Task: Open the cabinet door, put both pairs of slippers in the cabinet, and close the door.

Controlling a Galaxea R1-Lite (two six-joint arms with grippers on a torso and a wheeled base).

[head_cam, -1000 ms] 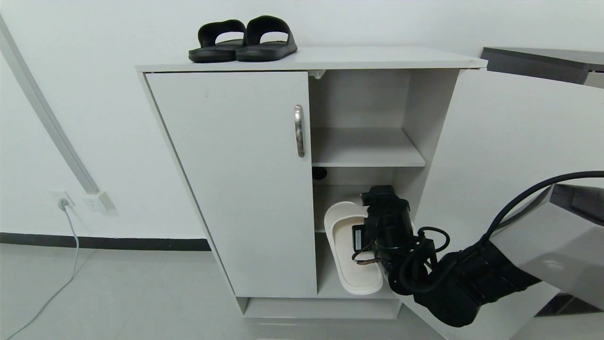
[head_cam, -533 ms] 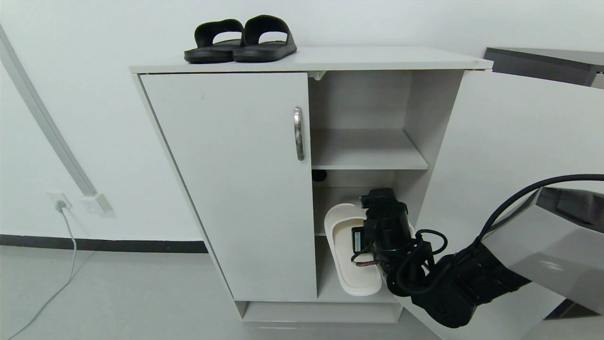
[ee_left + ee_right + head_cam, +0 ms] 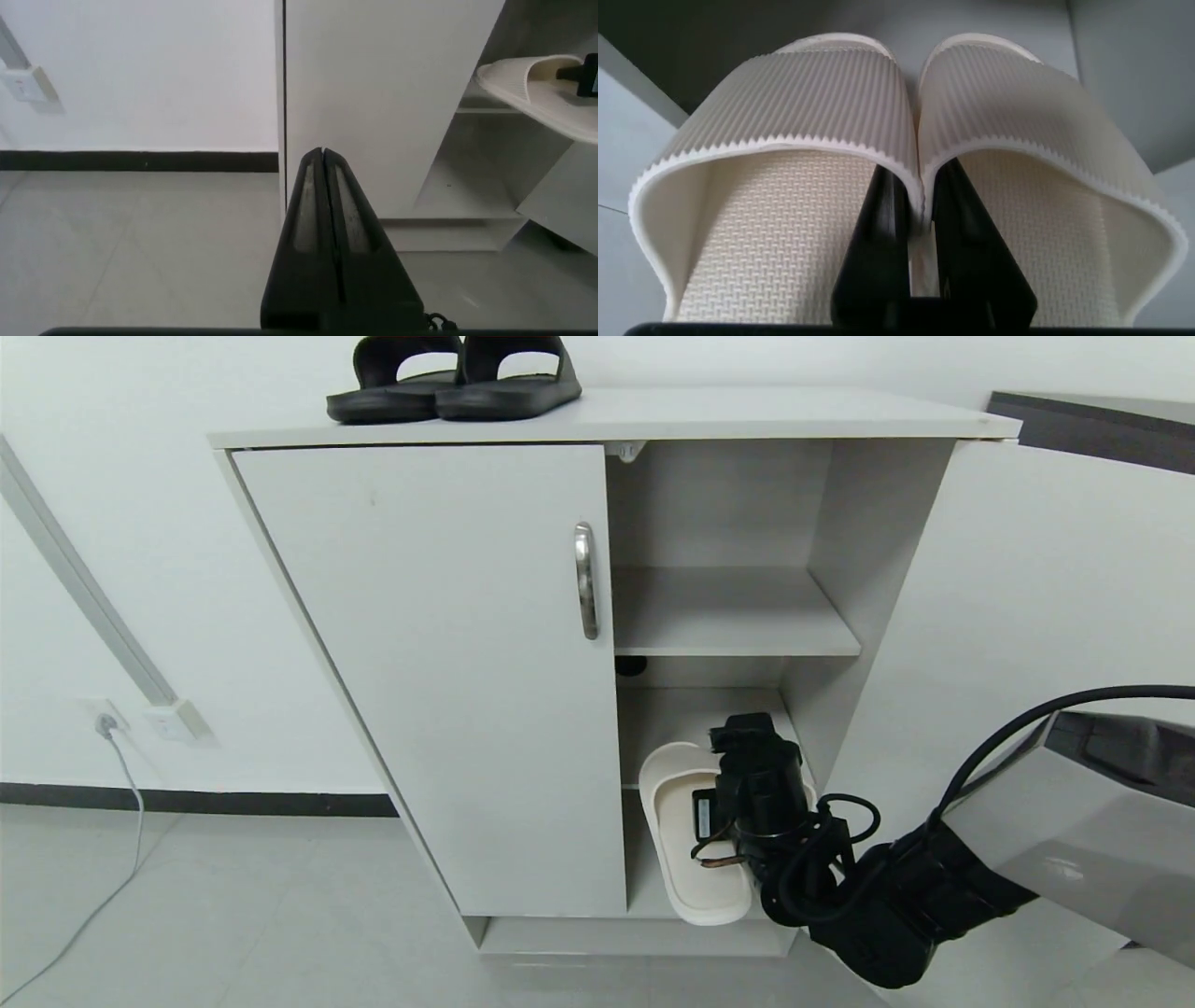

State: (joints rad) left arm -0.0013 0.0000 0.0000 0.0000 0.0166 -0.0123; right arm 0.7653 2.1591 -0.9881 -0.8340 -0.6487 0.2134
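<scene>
White slippers (image 3: 813,177) sit side by side in the right half of the cabinet (image 3: 747,415), at the lower shelf, below the middle shelf (image 3: 733,616). Their near ends overhang the shelf front; can't tell if the soles rest on it. Right gripper (image 3: 920,224) has one finger inside each slipper and clamps the two adjoining inner strap walls between them, so it grips both as a pair. Right door (image 3: 1008,616) is swung wide open, behind the right arm. Left door (image 3: 420,663) is shut, with its metal handle (image 3: 585,581) along the right edge. Black slippers (image 3: 453,383) lie on the cabinet top, left part, paired and touching. Left gripper (image 3: 323,163) has its fingers pressed together with nothing between them, low over the floor (image 3: 233,915), pointing at the left door's lower part. A wall socket (image 3: 103,721) with a cable is far left.
</scene>
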